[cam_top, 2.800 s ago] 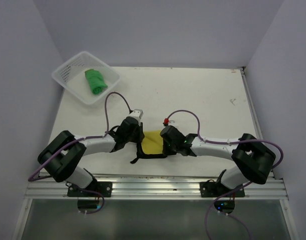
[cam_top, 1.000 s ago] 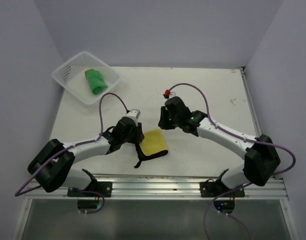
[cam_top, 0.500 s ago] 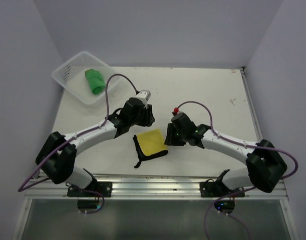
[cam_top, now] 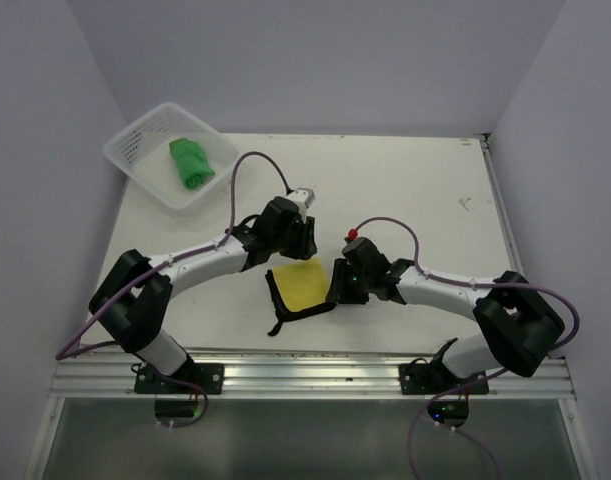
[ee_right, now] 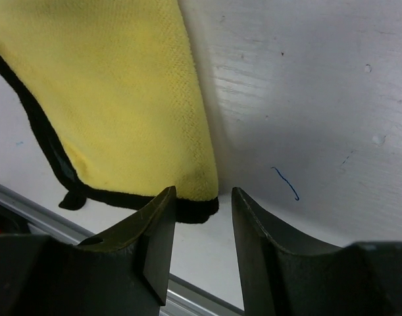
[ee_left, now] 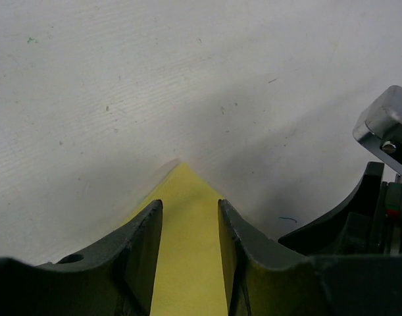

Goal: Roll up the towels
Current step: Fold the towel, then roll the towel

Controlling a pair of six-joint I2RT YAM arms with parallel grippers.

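Yellow towel [cam_top: 305, 283] lies flat on the white table [cam_top: 415, 190] between my two pincers, yellow face up. Its black reverse shows as a thin border along the left and near edges, ending in a small tail at the near left corner.

My left pincer [ee_left: 187, 207] hangs over the towel's far corner. Its fingers are parted by a moderate gap and grip nothing. The corner's point juts out just past the fingertips onto bare table.

My right pincer [ee_right: 202, 194] is at the towel's right edge, also parted and empty. The near right corner with its black hem sits just ahead of the gap between the fingers. Whether either pincer touches the cloth, I cannot tell.

Bare tabletop stretches beyond the towel and out to the right. On the near side there is little room, since the metal rail [cam_top: 305, 375] at the table's edge runs close behind the black hem.

The green towel [cam_top: 190, 162] sits rolled up in the white mesh basket [cam_top: 135, 140] at the far left corner, well apart from both pincers.
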